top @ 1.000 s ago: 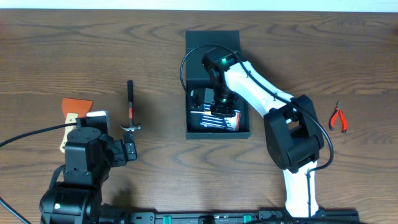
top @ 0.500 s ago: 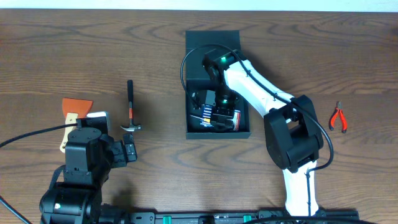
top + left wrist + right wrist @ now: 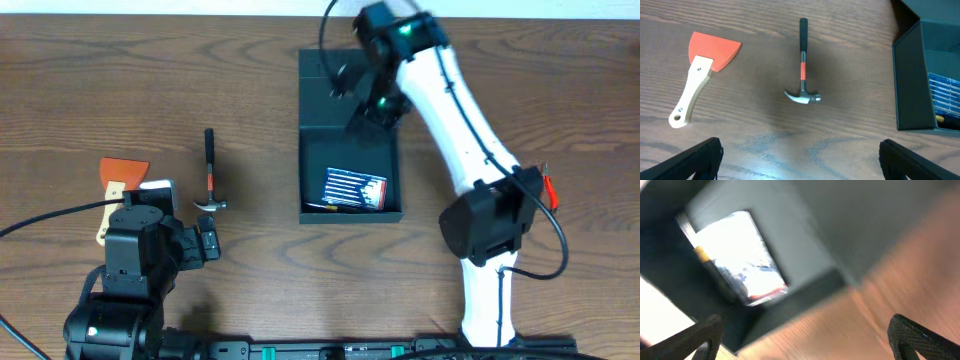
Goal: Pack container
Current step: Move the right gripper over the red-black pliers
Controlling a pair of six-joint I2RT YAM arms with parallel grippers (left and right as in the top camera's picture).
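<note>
Container [image 3: 303,170]: dark green cardboard box, set at the middle of the table [image 3: 120,80], flap lid laid open toward the far side. Contents: one blue bit case [image 3: 355,187], laid flat at the near end of the box; something small and yellow is glimpsed at its edge, but cannot be identified. Not yet packed: hammer [image 3: 802,65], laid on the table left of the box; orange scraper [image 3: 700,70] with wooden handle, further left; red-handled pliers [image 3: 547,186], right of the box, partly hidden by the right arm. Right gripper [image 3: 365,95]: held above the far end of the box by the lid, jaws spread and empty. Left gripper [image 3: 800,160]: held near the hammer, jaws spread and empty. Progress is judged as early: two items are stowed, three are left out, and the lid is to be shut afterwards.
</note>
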